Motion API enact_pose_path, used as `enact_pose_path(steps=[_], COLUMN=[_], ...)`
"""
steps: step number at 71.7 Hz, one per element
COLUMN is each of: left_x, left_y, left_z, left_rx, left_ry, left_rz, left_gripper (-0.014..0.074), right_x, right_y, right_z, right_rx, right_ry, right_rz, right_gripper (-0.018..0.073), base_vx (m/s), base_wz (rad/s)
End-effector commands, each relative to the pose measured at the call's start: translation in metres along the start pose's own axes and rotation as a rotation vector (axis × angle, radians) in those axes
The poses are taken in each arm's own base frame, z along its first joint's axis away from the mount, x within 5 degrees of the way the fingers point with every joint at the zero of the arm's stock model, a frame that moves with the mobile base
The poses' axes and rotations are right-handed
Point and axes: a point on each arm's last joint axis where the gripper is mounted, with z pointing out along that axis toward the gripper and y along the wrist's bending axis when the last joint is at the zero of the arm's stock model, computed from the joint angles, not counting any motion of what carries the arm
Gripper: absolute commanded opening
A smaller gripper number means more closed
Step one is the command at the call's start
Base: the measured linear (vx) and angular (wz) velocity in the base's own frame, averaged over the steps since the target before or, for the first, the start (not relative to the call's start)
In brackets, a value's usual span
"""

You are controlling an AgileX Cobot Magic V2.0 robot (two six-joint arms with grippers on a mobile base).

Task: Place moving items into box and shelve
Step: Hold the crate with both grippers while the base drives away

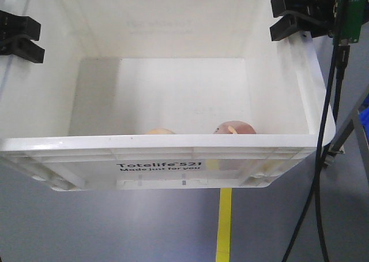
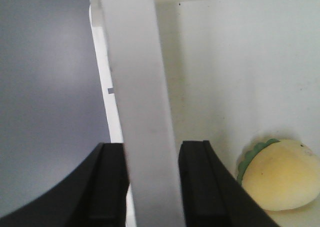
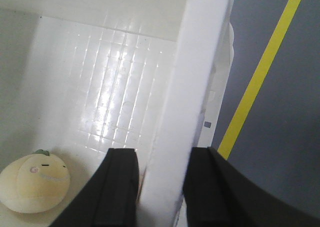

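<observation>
The white box (image 1: 161, 149), printed "Totelife 521", hangs above the floor, tipped toward the front camera. Two moving items lie inside against its near wall: a pale cream lump (image 1: 159, 131) and a pinkish-brown one with a yellow stripe (image 1: 235, 127). My left gripper (image 1: 20, 37) is shut on the box's left wall (image 2: 145, 112), which runs between its black fingers (image 2: 112, 182). My right gripper (image 1: 291, 17) is shut on the right wall (image 3: 185, 112) the same way. Each wrist view shows a cream lump on the box floor (image 2: 280, 174) (image 3: 35, 182).
Grey floor lies under the box, crossed by a yellow tape line (image 1: 225, 221) (image 3: 260, 77). Black cables (image 1: 331, 129) hang down at the right beside the box. A bit of blue bin (image 1: 364, 120) shows at the right edge.
</observation>
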Motion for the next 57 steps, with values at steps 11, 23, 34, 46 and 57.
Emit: enact_pose_path(steps=[11, 23, 34, 46, 57], left_x=[-0.012, -0.012, -0.012, -0.012, -0.012], left_y=[-0.0268, -0.0268, -0.0268, -0.0268, -0.0268], left_z=[-0.0277, -0.0277, -0.0277, -0.0277, -0.0277], left_rx=[0.208, 0.208, 0.208, 0.208, 0.208], left_ry=[-0.19, -0.19, -0.19, -0.19, -0.19], left_rz=[-0.037, -0.037, -0.037, -0.037, -0.037], left_gripper=[-0.0027, -0.0027, -0.0027, -0.0027, -0.0027], right_x=[-0.0141, -0.0141, -0.0141, -0.0141, -0.0141], right_y=[0.0235, 0.0235, 0.0235, 0.0235, 0.0235], right_z=[-0.0296, -0.0296, -0.0296, -0.0296, -0.0296], right_rx=[-0.151, -0.151, -0.151, -0.151, -0.151], right_ry=[-0.201, -0.201, -0.201, -0.201, -0.201], right_rz=[0.018, 0.018, 0.018, 0.018, 0.018], right_gripper=[-0.0012, -0.0012, -0.0012, -0.0012, -0.0012], base_vx=[0.49, 0.49, 0.5, 0.49, 0.5], base_wz=[-0.08, -0.07, -0.08, -0.09, -0.06])
